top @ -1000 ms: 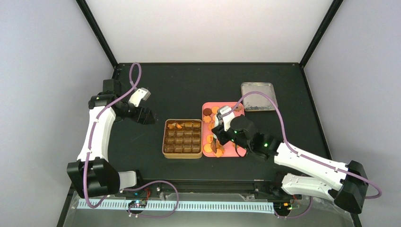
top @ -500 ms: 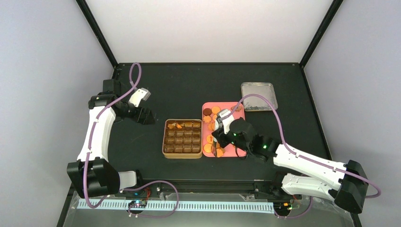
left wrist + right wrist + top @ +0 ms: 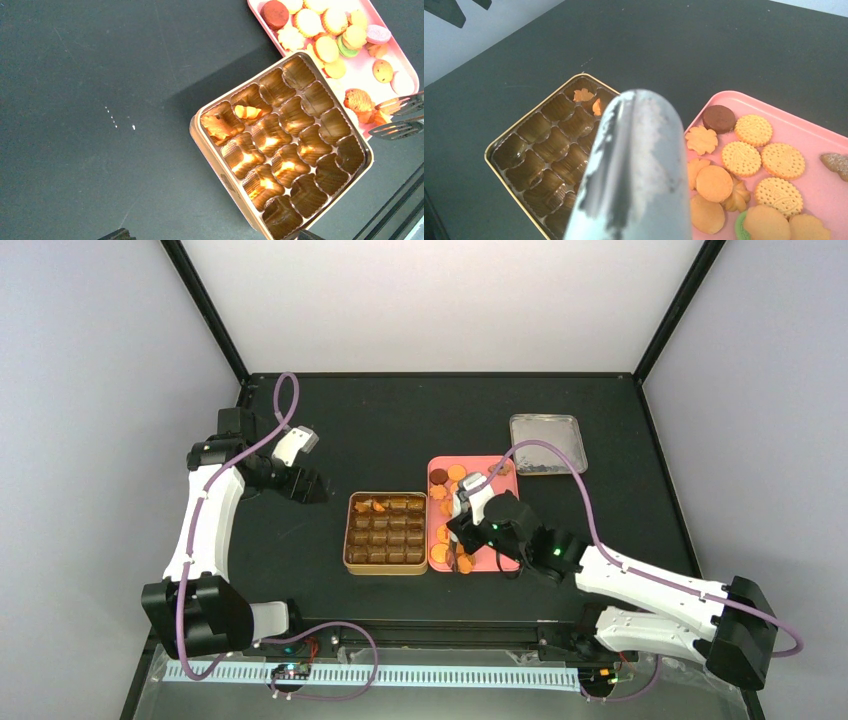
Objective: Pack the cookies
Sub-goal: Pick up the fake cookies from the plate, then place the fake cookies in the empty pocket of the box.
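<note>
Mostly the cookies (image 3: 744,159) lay on the pink tray (image 3: 824,137) right of the tin (image 3: 300,145), with two more in the left-end cells of the tin's far row. The right gripper (image 3: 468,532) clamped the tongs (image 3: 400,130), their tips parted over the tray's near end. The left gripper (image 3: 305,486) hung wide and empty over the table (image 3: 400,420).

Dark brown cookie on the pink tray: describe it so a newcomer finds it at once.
From above, find the pink tray just right of the gold tin. In the tray's far left corner lies the dark brown cookie. It is a smooth, dark disc, while its neighbours are golden: a flower-shaped cookie and a dotted round cookie.
</note>
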You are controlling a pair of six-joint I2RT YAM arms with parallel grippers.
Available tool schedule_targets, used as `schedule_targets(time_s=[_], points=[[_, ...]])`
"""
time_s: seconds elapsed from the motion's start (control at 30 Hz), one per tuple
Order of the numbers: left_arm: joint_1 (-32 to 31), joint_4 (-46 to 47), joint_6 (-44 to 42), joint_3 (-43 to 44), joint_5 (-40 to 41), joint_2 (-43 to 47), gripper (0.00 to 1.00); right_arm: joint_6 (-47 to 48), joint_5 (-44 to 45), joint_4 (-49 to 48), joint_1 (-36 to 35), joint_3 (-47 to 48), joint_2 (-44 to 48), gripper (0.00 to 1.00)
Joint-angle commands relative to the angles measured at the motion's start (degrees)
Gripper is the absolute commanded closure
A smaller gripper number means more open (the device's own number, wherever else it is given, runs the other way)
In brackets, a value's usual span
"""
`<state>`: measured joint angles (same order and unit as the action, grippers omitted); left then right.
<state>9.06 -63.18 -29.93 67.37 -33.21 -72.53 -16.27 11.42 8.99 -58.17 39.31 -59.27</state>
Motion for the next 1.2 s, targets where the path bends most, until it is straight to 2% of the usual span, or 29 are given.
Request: schedule_targets(time_s=[0.0, 0.17, 0.3, 0.5, 0.87, 1.17], points=[[0.6, -1.1, -0.9, 2.7, -0.5, -0.5, 0.12, -0.7, -0.4, -1.8, -0.5, -0.7, -0.3, 0.66], [0.6, -1.2, -0.9, 2.8, -0.4, -0.5, 0.12, -0.6, 0.1, -1.6, -0.5, -1.0, -0.5, 0.69], [0.6, -1.2, -0.8, 2.8, -0.5, -0.5, 0.12, -0.8, 1.0, -1.2, -0.6, -1.1, -0.1, 0.78], [0.6, -1.1, -0.7, 2.7, -0.5, -0.5, 0.12, -0.6, 3.9, -0.3, -0.6, 0.1, 1.8, 0.98], [0.5, -1.2, -0.6, 2.8, -0.6, -0.5, 0.12, 5.2, 4.7, 2.3, -0.5, 10.2, 0.7, 0.99], [0.8, -1.1, -0.3, 2.3, -0.2, -0.5, 0.11, 9.2, 0.5, -4.5, -0.2, 26.0, -17.5, 0.99]])
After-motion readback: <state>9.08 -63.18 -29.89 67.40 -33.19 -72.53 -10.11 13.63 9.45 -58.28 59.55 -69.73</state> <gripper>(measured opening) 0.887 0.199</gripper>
